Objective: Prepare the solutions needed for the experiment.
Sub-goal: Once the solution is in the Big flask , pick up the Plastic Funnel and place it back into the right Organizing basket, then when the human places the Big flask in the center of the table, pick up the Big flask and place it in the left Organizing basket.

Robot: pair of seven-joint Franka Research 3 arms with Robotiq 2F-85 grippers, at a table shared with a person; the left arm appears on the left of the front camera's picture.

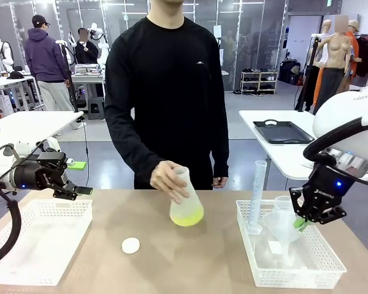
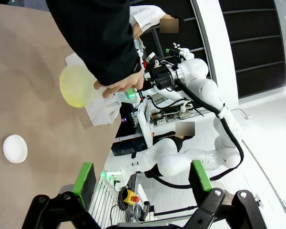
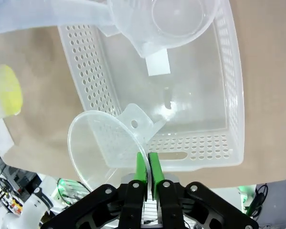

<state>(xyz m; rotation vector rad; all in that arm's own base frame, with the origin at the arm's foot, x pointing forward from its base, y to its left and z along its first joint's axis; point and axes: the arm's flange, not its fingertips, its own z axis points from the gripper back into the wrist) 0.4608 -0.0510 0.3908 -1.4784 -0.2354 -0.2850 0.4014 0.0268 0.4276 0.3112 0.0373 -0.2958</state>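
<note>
Open room: bare table (image 1: 221, 245) is stretching between left basket (image 1: 37, 245) and right basket (image 1: 294, 277).
Solutions (image 1: 187, 216): shallow yellow-green layer is glowing in a clear flask (image 1: 185, 199) mid-table.
Axis: flask is leaning slightly, neck up in the person's hand (image 1: 168, 179).
Left gripper (image 1: 80, 191): hanging wide apart, empty.
Right gripper (image 3: 147, 160): pinching the funnel (image 3: 100, 143) rim over the right basket.

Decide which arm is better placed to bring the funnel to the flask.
Right: the right tool is shut on the funnel; the left tool is open and empty, by the left basket.
</note>
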